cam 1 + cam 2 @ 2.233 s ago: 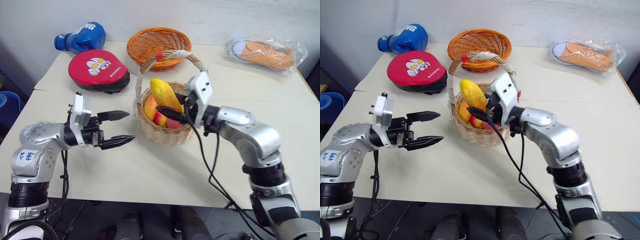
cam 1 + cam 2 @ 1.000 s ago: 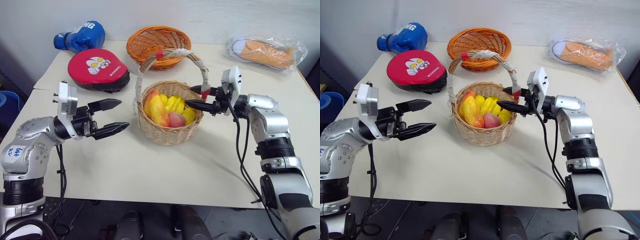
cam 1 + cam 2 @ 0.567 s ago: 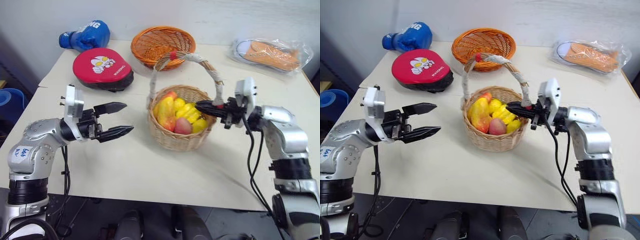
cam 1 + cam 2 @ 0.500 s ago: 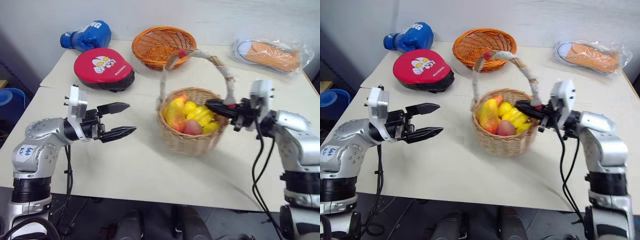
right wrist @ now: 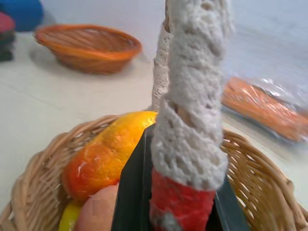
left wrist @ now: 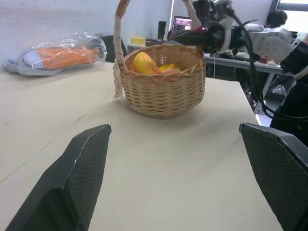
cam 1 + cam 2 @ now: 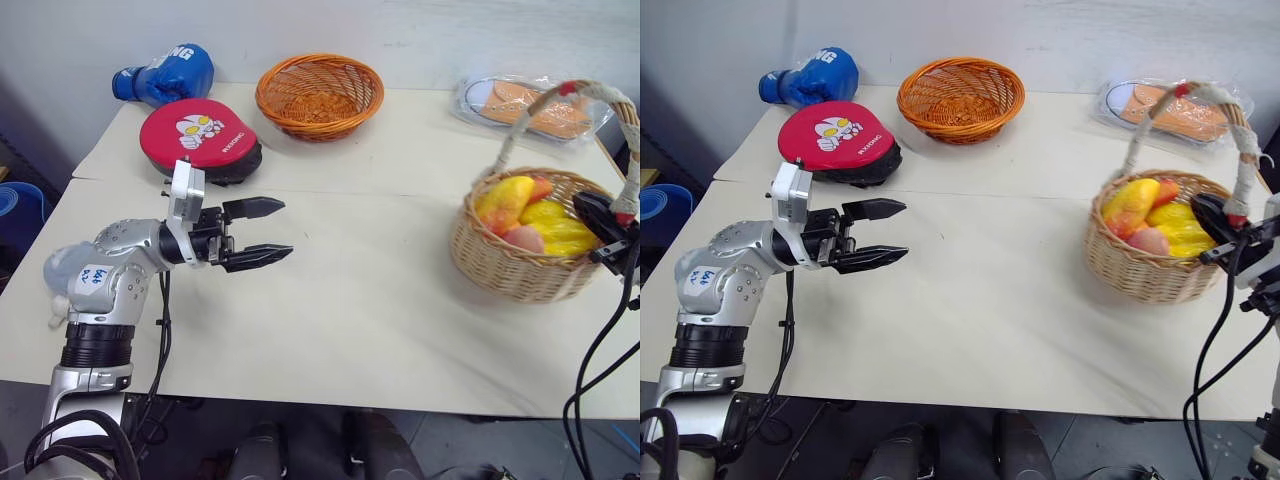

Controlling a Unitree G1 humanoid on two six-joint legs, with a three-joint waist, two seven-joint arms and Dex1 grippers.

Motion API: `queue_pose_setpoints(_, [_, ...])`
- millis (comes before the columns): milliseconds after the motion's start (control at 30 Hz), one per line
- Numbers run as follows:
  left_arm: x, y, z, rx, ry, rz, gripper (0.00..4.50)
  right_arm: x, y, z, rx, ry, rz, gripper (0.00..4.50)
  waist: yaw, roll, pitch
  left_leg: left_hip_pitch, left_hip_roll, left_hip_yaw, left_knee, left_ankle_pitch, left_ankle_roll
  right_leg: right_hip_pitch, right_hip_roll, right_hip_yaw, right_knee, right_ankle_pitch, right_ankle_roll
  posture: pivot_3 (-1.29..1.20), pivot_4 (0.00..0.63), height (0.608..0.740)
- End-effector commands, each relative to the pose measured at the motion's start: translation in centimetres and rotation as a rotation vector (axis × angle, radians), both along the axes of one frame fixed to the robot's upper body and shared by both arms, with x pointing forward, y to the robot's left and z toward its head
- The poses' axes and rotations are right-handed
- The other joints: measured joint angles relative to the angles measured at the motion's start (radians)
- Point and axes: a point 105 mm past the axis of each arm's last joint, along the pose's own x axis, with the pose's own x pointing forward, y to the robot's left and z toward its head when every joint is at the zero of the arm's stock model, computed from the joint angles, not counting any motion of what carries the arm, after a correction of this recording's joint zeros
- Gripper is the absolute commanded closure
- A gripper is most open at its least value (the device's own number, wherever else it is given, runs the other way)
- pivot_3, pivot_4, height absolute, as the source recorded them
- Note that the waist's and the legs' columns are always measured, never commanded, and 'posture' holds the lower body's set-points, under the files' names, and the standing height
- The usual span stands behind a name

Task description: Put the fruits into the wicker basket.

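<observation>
Cream-coloured, the surface (image 7: 360, 300) carries everything we see. Our left arm reaches out across its near left part, forearm about level and bent in at the elbow so that the left tool (image 7: 262, 231) points sideways toward the right side, hanging above bare surface with its two black fingers spread wide apart and nothing between them. Our right arm enters at the far right edge, and the right tool (image 7: 1225, 226) is clamped shut on the red-ended foot of the handle of the wicker basket (image 7: 520, 270), as the right wrist view shows, the black fingers pressing the cord-wrapped handle from both sides.

We see the wicker basket on the right side of the surface, close to its right edge, well apart from the left tool. Its arched handle stands up over the rim. Inside lie the fruits (image 7: 530, 222): a yellow-and-red mango (image 7: 503, 200) leaning toward the left rim, a pink peach (image 7: 521, 238) beside it, and yellow pieces behind.

At the back rest an orange basket (image 7: 320, 95), a red pad (image 7: 198, 137), a blue boxing glove (image 7: 165, 73) and a bagged orange shoe (image 7: 520, 100).
</observation>
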Motion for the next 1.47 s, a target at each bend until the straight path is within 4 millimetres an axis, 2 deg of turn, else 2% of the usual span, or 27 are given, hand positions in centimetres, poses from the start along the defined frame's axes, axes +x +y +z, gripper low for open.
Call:
queue_pose_setpoints(33, [-0.1,-0.1,0.5,0.014,-0.039,-0.016,0.0,0.2,-2.1,0.4,-0.031,-0.022,-0.037,4.5,-0.001,0.0,0.0,0.0,0.0,0.0,0.0,0.0,0.0,0.0,0.0,0.0,0.0,0.0,0.0,0.0,0.15,0.74])
queue_pose_setpoints(67, [-0.2,-0.1,0.5,0.016,-0.04,-0.018,0.0,0.3,-2.4,0.1,-0.031,-0.014,-0.038,4.5,-0.001,0.0,0.0,0.001,0.0,0.001,0.0,0.0,0.0,0.0,0.0,0.001,0.0,0.0,0.0,0.0,0.15,0.74])
queue_pose_setpoints(167, [-0.2,0.0,0.4,0.026,-0.042,-0.017,0.0,0.2,-3.5,-1.4,-0.034,0.053,-0.048,3.68,0.0,0.0,0.0,0.001,0.001,0.001,0.0,0.0,0.0,0.0,0.0,0.001,0.001,0.0,0.0,0.0,0.15,0.74])
queue_pose_setpoints(233, [-0.3,0.2,0.3,0.033,-0.042,-0.013,0.0,-0.1,-3.8,-1.5,-0.045,0.057,-0.057,3.04,0.0,0.0,0.0,0.001,0.001,0.001,0.0,0.0,0.0,0.0,0.0,0.001,0.001,0.0,0.0,0.0,0.15,0.74])
queue_pose_setpoints(333, [-0.6,0.7,-0.1,0.049,-0.032,-0.002,0.0,-1.2,-3.9,-1.3,-0.051,0.055,-0.048,2.06,0.001,0.0,0.0,0.001,0.001,0.001,0.0,0.0,0.0,0.0,-0.001,0.002,0.001,0.0,0.0,0.0,0.15,0.74])
queue_pose_setpoints(533, [-1.2,2.7,-2.6,0.128,0.013,0.06,0.0,-5.2,-4.8,-0.9,-0.193,0.107,-0.056,0.06,0.002,0.001,0.0,0.001,0.001,0.001,0.0,0.0,0.0,0.0,-0.001,0.002,0.0,0.0,0.0,0.0,0.15,0.74])
queue_pose_setpoints(667, [-1.5,3.9,-4.0,0.182,0.012,0.111,0.0,-7.8,-4.8,-0.5,-0.252,0.047,0.002,0.02,0.002,0.001,0.0,0.002,0.001,0.0,0.0,-0.001,0.001,0.002,0.0,0.001,-0.001,0.0,0.001,0.0,0.15,0.74])
queue_pose_setpoints(767, [-2.1,5.0,-5.5,0.238,0.012,0.158,0.0,-9.2,-3.5,-2.8,-0.329,0.154,0.107,0.02,0.001,0.001,0.0,0.005,0.001,0.0,-0.002,-0.002,0.003,0.005,0.0,0.001,-0.002,0.0,0.001,0.0,0.15,0.74])
queue_pose_setpoints(833, [-2.6,5.6,-6.4,0.264,0.015,0.184,0.0,-10.0,-2.3,-4.1,-0.335,0.212,0.191,0.02,0.0,0.001,0.0,0.017,0.002,0.001,-0.009,-0.003,0.004,0.015,0.0,0.002,-0.007,0.0,0.001,0.0,0.15,0.74])
queue_pose_setpoints(933, [-3.5,6.3,-7.7,0.287,0.027,0.251,0.0,-11.1,0.2,-6.9,-0.323,0.267,0.306,0.02,0.0,0.0,0.0,0.02,0.002,0.001,-0.014,-0.004,0.004,0.018,-0.001,0.002,-0.011,0.0,0.001,0.0,0.15,0.74])
queue_pose_setpoints(1033, [-4.3,6.6,-8.8,0.305,0.034,0.3,0.0,-11.6,5.3,-9.6,-0.322,0.3,0.511,0.02,-0.001,0.001,-0.001,0.02,0.003,0.0,-0.015,-0.004,0.003,0.018,-0.001,0.001,-0.011,0.0,0.001,0.0,0.15,0.74])
queue_pose_setpoints(1133, [-4.7,6.2,-9.6,0.325,0.021,0.321,0.0,-9.0,10.3,-10.0,-0.277,0.204,0.64,0.02,-0.007,0.0,-0.001,0.021,0.004,0.0,-0.015,-0.004,0.003,0.018,-0.002,0.001,-0.01,0.0,0.0,0.0,0.15,0.74])
queue_pose_setpoints(1233, [-4.1,5.6,-9.8,0.322,-0.01,0.359,0.0,-5.9,13.7,-9.8,-0.257,0.124,0.718,0.02,-0.011,0.0,-0.001,0.022,0.004,0.001,-0.013,-0.003,0.004,0.019,-0.002,0.001,-0.01,0.003,-0.002,0.0,0.15,0.74])
queue_pose_setpoints(1367, [-3.6,5.0,-9.7,0.303,-0.022,0.4,0.0,-2.8,16.3,-9.6,-0.244,0.056,0.751,0.02,0.003,0.0,-0.001,0.02,0.004,0.0,-0.014,-0.003,0.002,0.016,-0.001,-0.001,-0.01,0.002,-0.004,0.0,0.15,0.74])
queue_pose_setpoints(1467, [-3.0,5.0,-9.3,0.301,-0.04,0.445,0.0,-1.0,17.5,-9.5,-0.224,0.012,0.737,0.02,0.005,0.0,-0.001,0.016,0.004,-0.002,-0.013,-0.002,-0.001,0.014,-0.001,-0.003,-0.01,0.002,-0.005,0.0,0.15,0.74])
